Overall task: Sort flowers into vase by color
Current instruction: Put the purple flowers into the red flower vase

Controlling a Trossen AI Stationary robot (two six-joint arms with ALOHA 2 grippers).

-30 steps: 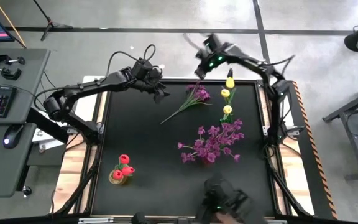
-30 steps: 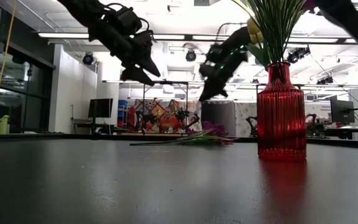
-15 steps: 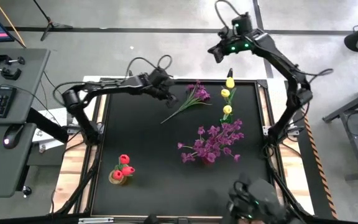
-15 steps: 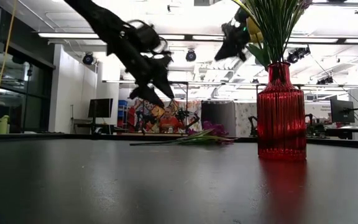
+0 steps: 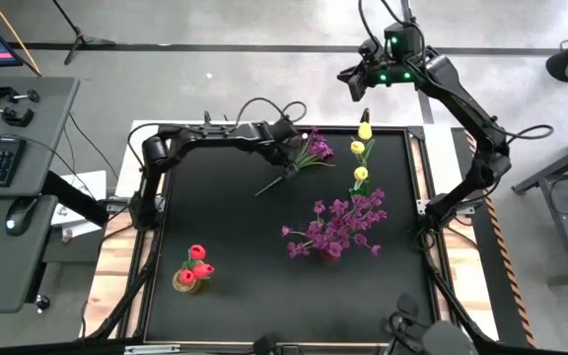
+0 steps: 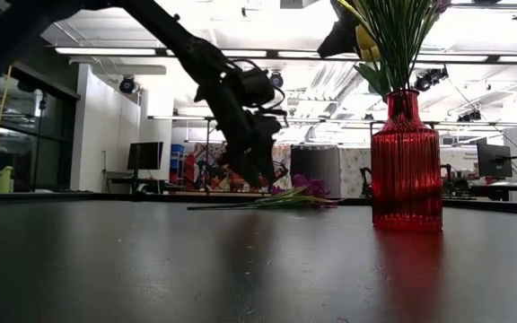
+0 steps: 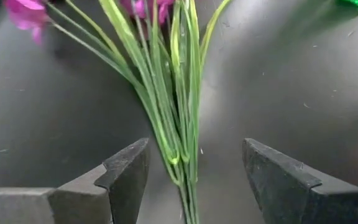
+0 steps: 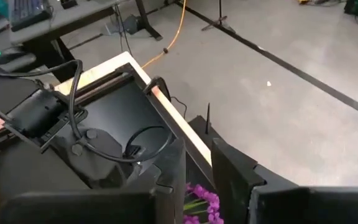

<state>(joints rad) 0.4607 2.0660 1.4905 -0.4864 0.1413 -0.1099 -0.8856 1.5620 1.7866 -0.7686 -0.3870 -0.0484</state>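
Note:
A purple spray point(image 5: 309, 150) lies flat on the black table near its far edge, with its green stems point(image 7: 176, 118) pointing toward the near left. My left gripper point(image 5: 289, 166) is low over those stems. It is open, with one finger on each side of them point(image 7: 194, 180), and I see no touch. My right gripper point(image 5: 353, 87) hangs high beyond the table's far edge. It holds nothing, and only a narrow gap shows between its fingers point(image 8: 197, 174). In the low view the spray point(image 6: 285, 199) lies behind the left gripper point(image 6: 257, 175).
A large purple bunch point(image 5: 341, 225) stands right of centre, in a red ribbed vase point(image 6: 407, 161) in the low view. Yellow tulips point(image 5: 361, 150) are near the far right edge and red tulips point(image 5: 195, 266) near the near left corner. Bare table lies between them.
My left gripper moved toward the table's right and came down until its fingers straddled the purple spray's stems. My right gripper rose and drew back beyond the far edge, away from the yellow tulips. The flowers stayed where they were.

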